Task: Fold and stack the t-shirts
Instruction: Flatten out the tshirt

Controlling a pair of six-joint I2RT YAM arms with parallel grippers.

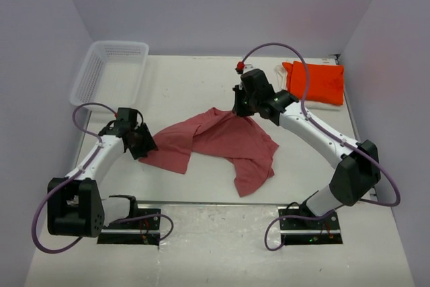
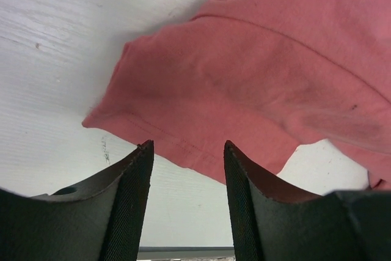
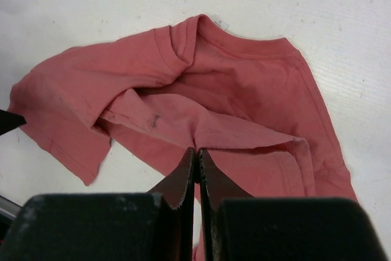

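Note:
The dusty rose-red t-shirt (image 1: 222, 142) lies crumpled in the middle of the table. My right gripper (image 1: 240, 110) is shut on a fold at its far edge and pinches the cloth (image 3: 244, 132) between its fingertips (image 3: 197, 151). My left gripper (image 1: 143, 140) is open and empty at the shirt's left corner, its fingers (image 2: 131, 181) just short of the hem (image 2: 183, 145). The bright orange t-shirt (image 1: 316, 82) lies folded at the far right on a folded white t-shirt (image 1: 329, 104), of which only the edges show.
A white plastic mesh basket (image 1: 111, 72) stands at the far left corner. Grey walls close in the table on three sides. A metal strip (image 1: 215, 203) runs along the near edge between the arm bases.

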